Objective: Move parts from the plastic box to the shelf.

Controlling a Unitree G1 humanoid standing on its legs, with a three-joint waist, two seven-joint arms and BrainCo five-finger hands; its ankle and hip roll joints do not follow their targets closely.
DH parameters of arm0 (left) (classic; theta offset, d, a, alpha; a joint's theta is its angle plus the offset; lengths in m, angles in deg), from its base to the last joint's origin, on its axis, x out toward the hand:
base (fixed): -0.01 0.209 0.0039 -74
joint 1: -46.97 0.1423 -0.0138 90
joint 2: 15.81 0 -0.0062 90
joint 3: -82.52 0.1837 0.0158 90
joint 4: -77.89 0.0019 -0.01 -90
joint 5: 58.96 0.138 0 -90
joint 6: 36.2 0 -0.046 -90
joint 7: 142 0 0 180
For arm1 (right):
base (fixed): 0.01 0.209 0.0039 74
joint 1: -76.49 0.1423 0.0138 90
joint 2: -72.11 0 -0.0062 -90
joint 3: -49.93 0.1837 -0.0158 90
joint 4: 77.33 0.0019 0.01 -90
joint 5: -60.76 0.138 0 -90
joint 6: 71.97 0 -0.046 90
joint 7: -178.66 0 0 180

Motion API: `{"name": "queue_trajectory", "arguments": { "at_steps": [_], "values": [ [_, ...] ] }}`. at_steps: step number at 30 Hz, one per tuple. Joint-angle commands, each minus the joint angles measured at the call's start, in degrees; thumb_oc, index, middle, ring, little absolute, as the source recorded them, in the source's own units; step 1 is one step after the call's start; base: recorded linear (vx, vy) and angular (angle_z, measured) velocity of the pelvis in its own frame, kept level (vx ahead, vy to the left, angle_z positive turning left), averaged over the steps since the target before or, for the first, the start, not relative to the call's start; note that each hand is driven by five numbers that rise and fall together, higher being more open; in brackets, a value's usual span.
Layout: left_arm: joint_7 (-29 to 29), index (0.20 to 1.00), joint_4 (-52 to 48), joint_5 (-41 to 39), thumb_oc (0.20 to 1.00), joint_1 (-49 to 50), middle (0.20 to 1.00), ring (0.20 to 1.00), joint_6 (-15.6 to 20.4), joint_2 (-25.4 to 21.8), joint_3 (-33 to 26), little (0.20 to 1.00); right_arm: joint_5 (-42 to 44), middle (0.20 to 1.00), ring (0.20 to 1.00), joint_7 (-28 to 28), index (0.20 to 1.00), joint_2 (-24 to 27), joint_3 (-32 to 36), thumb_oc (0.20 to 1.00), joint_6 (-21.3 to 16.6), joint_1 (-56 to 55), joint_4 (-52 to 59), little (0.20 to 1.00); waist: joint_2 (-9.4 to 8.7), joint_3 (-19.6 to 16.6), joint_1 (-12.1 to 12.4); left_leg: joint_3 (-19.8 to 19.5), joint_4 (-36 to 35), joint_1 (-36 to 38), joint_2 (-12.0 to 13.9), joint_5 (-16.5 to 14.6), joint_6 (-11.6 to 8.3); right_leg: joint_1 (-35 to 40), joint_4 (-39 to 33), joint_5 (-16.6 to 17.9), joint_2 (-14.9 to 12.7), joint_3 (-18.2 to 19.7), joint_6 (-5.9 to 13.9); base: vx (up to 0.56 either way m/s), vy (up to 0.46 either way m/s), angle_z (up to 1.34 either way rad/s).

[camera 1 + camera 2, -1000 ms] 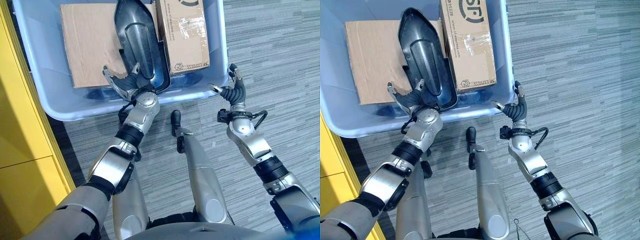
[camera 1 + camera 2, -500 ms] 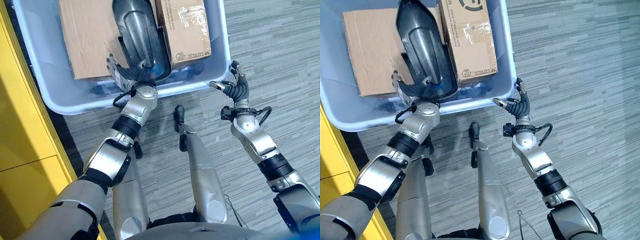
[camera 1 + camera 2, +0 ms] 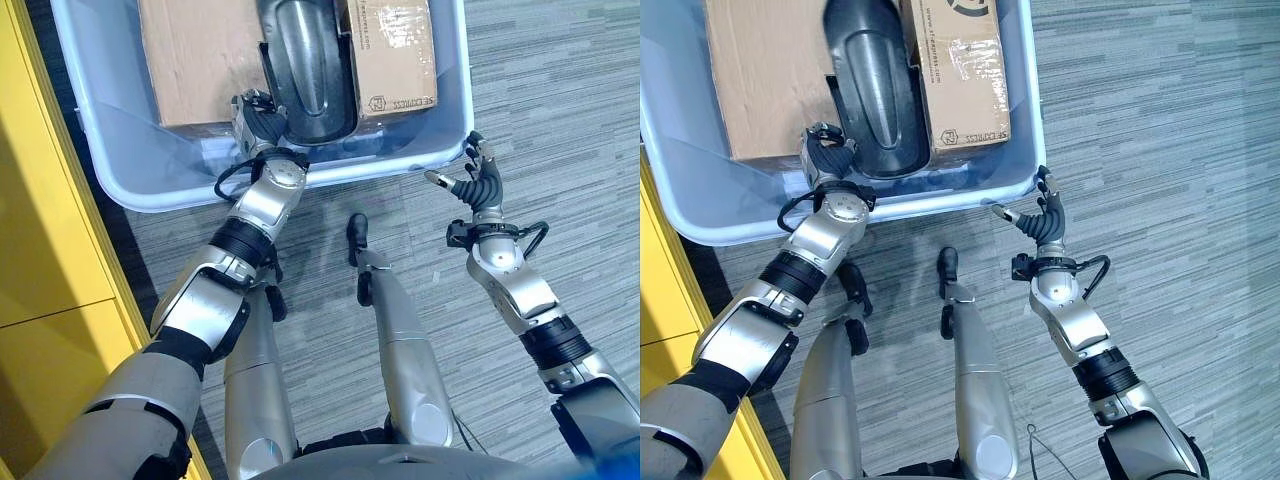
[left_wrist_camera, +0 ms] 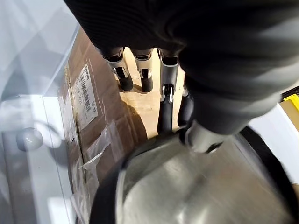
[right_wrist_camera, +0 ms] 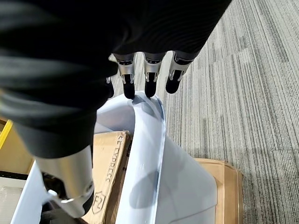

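A pale blue plastic box (image 3: 400, 165) stands on the carpet in front of me. In it a glossy black moulded part (image 3: 305, 60) lies between a closed cardboard box (image 3: 195, 55) and a taped cardboard carton (image 3: 390, 50). My left hand (image 3: 258, 118) is inside the box at the part's near left edge. Its fingers (image 4: 122, 74) stretch fairly straight over the cardboard (image 4: 93, 107), and the thumb rests against the part's rim (image 4: 196, 186). My right hand (image 3: 478, 182) hovers open outside the box's near right corner, fingers (image 5: 150, 74) pointing at the rim (image 5: 149, 140).
A yellow shelf unit (image 3: 40, 250) runs along the left side, close to the box's left wall. Grey striped carpet (image 3: 560, 100) lies to the right of the box and around my right arm.
My left hand has shifted slightly at the black part's near left edge, and its spread fingers have drawn together. The right hand has hardly moved. The camera has shifted.
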Motion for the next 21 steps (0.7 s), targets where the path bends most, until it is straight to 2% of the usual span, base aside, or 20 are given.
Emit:
{"name": "queue_trajectory", "arguments": {
  "at_steps": [1, 6, 15, 18, 19, 21],
  "values": [
    [13.34, 0.2, 11.9, -8.09, 0.2, 7.9, 0.2, 0.2, -3.3, 8.18, 6.42, 0.2, 0.42, 1.0, 1.0, -1.16, 1.0, -0.37, -2.72, 1.0, -1.07, 0.39, 6.01, 1.0, -0.37, 2.87, -3.74, -2.35, 3.25, -2.15, 3.18, 1.75, -2.76, 1.02, 1.17, 1.87, 3.01, -3.79, -1.7, 0.0, -0.035, 0.0],
    [8.91, 0.2, 12.59, -12.59, 0.2, 8.49, 0.2, 0.2, -2.05, 9.27, 4.39, 0.2, 0.57, 1.0, 1.0, -0.37, 1.0, -0.96, -3.06, 1.0, -1.29, 0.27, 5.83, 1.0, -0.82, 2.87, -3.58, -2.89, 3.98, -2.78, 3.26, 1.49, -2.75, 0.62, 1.35, 1.9, 3.13, -3.92, -1.73, 0.01, -0.041, 0.01],
    [3.95, 0.2, 12.57, -12.22, 0.2, 8.54, 0.2, 0.2, -1.87, 9.18, 1.88, 0.2, 1.1, 1.0, 1.0, 0.14, 1.0, -1.43, -3.31, 1.0, -1.54, 0.22, 5.85, 1.0, -1.26, 2.87, -3.13, -3.55, 4.69, -3.21, 3.35, 1.27, -2.77, 0.47, 1.81, 1.85, 3.13, -4.32, -1.74, 0.01, -0.041, -0.01],
    [1.41, 0.2, 12.24, -11.08, 0.2, 8.41, 0.2, 0.2, 0.63, 8.91, 1.02, 0.2, 1.53, 1.0, 1.0, 0.43, 1.0, -1.82, -3.47, 1.0, -1.73, 0.3, 5.52, 1.0, -1.36, 2.87, -2.88, -3.8, 4.73, -2.99, 3.35, 1.26, -2.83, 0.78, 2.07, 1.61, 3.16, -4.43, -1.85, 0.0, -0.024, -0.01],
    [0.75, 0.2, 11.63, -9.32, 0.2, 8.78, 0.2, 0.2, 4.06, 8.8, 0.77, 0.2, 1.39, 1.0, 1.0, 0.4, 1.0, -2.08, -3.64, 1.0, -2.04, 0.01, 5.31, 1.0, -1.29, 2.87, -2.73, -3.88, 4.35, -2.45, 3.3, 1.38, -2.86, 1.3, 2.04, 1.42, 3.25, -4.45, -1.96, 0.0, 0.0, 0.0],
    [-0.08, 0.2, 10.45, -8.79, 0.2, 9.14, 0.2, 0.2, 8.17, 8.75, 0.47, 0.2, 1.38, 1.0, 1.0, 0.44, 1.0, -2.29, -3.83, 1.0, -2.52, -0.38, 5.17, 1.0, -1.2, 2.87, -2.58, -3.85, 3.94, -1.7, 3.29, 1.46, -2.87, 2.0, 2.14, 1.12, 3.28, -4.43, -2.04, 0.0, -0.003, 0.03]
  ]
}}
